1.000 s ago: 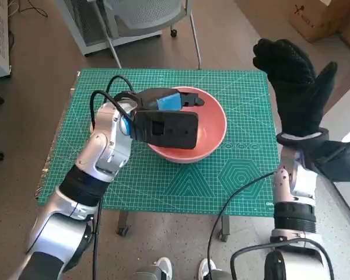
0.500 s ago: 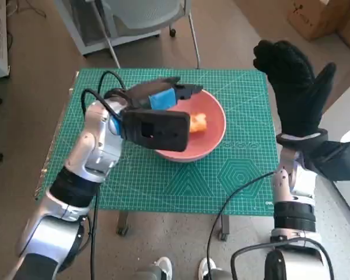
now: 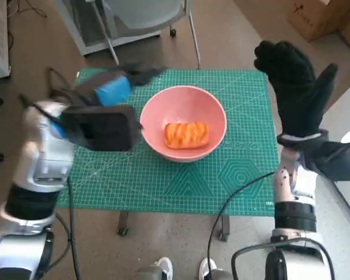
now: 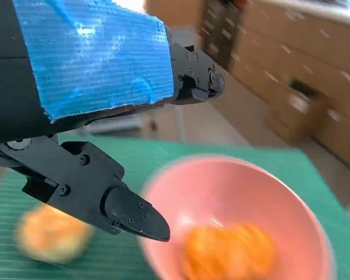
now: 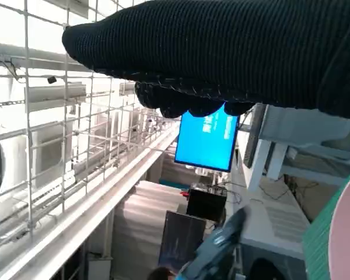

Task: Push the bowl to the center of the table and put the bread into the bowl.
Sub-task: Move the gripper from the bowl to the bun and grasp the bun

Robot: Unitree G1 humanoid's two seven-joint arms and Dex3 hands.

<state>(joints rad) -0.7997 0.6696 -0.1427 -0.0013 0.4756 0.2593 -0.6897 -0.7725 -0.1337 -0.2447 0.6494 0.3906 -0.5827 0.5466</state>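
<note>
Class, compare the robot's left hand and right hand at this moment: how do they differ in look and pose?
The left hand is bare black with blue tape on its back; the right hand wears a black knitted glove. The left hand hovers beside the pink bowl holding the bread; the right hand is raised upright off the table's right edge. Both hold nothing.

pink bowl (image 3: 184,122), orange bread (image 3: 186,134)
you see a green gridded mat (image 3: 233,175), blue tape on the black left hand (image 3: 114,90).
</note>
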